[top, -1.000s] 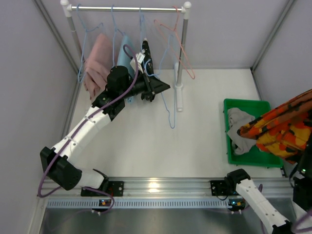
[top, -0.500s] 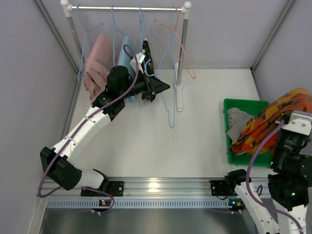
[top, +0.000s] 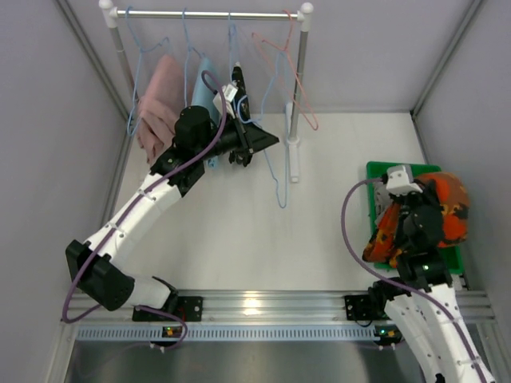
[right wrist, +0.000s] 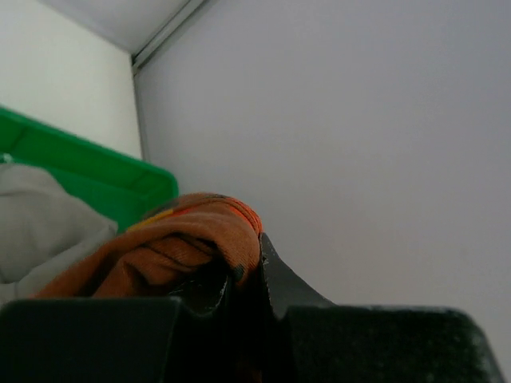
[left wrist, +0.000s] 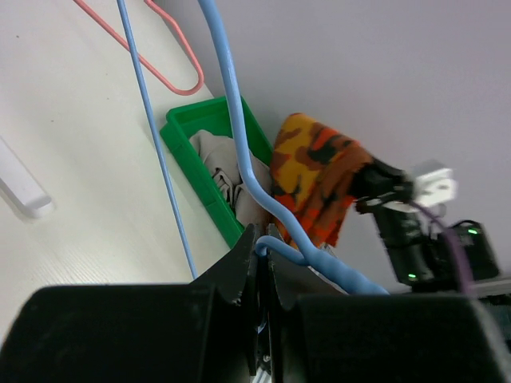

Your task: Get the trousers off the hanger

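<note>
Soft matt cloth of the orange-red trousers (top: 451, 215), grey trousers (right wrist: 48, 219) plain cloth too; smooth glossy green plastic bin (left wrist: 196, 116); blue hanger (left wrist: 226, 88) smooth-coated, shiny metal rail (top: 207, 13)

A white clothes rack (top: 207, 13) stands at the far end of the tabletop (top: 239, 231), its rail carried by 2 uprights, the right one rising from a white foot (top: 293, 159). A pink garment (top: 160, 104) hangs at the left of the rail, with a light-blue garment (top: 204, 84) just beside it. Next along is a dark garment (top: 239, 80), partly hidden. A green bin (top: 403, 167) sits on the tabletop close to the right wall. A metal rail (top: 255, 303) runs along the near edge.
</note>
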Tool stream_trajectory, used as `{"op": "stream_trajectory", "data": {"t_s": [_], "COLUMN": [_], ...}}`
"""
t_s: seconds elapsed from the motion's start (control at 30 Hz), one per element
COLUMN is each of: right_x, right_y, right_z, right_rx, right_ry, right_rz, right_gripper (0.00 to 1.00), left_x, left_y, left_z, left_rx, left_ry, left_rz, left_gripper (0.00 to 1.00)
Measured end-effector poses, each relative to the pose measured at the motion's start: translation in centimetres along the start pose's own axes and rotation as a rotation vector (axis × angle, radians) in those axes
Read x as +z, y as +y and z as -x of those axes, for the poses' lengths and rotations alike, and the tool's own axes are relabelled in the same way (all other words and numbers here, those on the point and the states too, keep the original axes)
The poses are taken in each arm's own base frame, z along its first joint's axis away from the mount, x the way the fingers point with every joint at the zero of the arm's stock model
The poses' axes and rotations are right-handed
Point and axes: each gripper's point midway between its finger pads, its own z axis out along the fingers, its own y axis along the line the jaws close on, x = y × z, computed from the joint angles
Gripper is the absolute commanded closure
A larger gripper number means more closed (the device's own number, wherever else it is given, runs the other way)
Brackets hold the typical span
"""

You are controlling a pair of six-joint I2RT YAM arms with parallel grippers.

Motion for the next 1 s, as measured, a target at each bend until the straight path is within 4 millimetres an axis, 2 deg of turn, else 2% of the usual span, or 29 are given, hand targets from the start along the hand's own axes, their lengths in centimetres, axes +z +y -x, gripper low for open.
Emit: {"op": "stream_trajectory", "data": {"t_s": [0.07,0.13,0.2,0.3,0.4,0.5,0.53,0.57,0.63,0.7,0.73,0.8,0.9,0.93,1.0], "right_x": [1.7,3.4,5.8,9.2,12.5,15.0,15.6,16.1,16.7,16.9,16.8,16.4,14.8,13.9,12.1], "right_y": [4.3,7.0,8.1,7.9,7.6,8.6,8.9,9.4,10.2,10.7,10.8,10.9,10.8,10.6,9.6], "right_z": [-2.1,-4.5,-6.8,-9.0,-8.7,-6.9,-6.2,-5.5,-4.2,-3.6,-3.4,-3.0,-2.4,-2.2,-1.6], "right_rx": [-0.076,-0.124,-0.118,-0.051,0.044,0.134,0.156,0.179,0.212,0.234,0.241,0.249,0.25,0.247,0.246], "right_ry": [0.041,0.105,0.178,0.245,0.227,0.162,0.138,0.118,0.094,0.097,0.098,0.098,0.094,0.093,0.081], "right_rz": [0.084,0.148,0.18,0.197,0.245,0.334,0.36,0.395,0.465,0.516,0.538,0.571,0.616,0.633,0.647], "right_gripper": [1.0,1.0,1.0,1.0,0.95,0.75,0.62,0.54,0.42,0.34,0.26,0.22,0.13,0.06,0.0], "left_x": [0.2,0.4,0.5,0.4,0.3,0.3,0.4,0.4,0.5,0.6,0.6,0.7,0.7,0.6,0.3], "left_y": [-0.2,-0.4,-0.7,-1.5,-2.2,-2.4,-2.4,-2.6,-2.8,-2.9,-3.0,-3.1,-3.1,-3.1,-3.1], "left_z": [0.3,0.6,1.1,1.7,2.2,2.1,2.0,1.8,1.6,1.3,1.3,1.0,0.7,0.6,0.4], "left_rx": [0.003,0.006,0.013,0.029,0.041,0.052,0.058,0.064,0.075,0.09,0.095,0.106,0.121,0.127,0.135], "left_ry": [-0.002,-0.005,-0.011,-0.022,-0.032,-0.03,-0.027,-0.025,-0.019,-0.014,-0.011,-0.006,0.003,0.007,0.01], "left_rz": [-0.006,-0.011,-0.017,-0.032,-0.045,-0.05,-0.052,-0.054,-0.06,-0.065,-0.066,-0.068,-0.068,-0.067,-0.063], "left_gripper": [1.0,1.0,1.0,1.0,1.0,1.0,1.0,1.0,1.0,1.0,1.0,1.0,1.0,1.0,1.0]}}
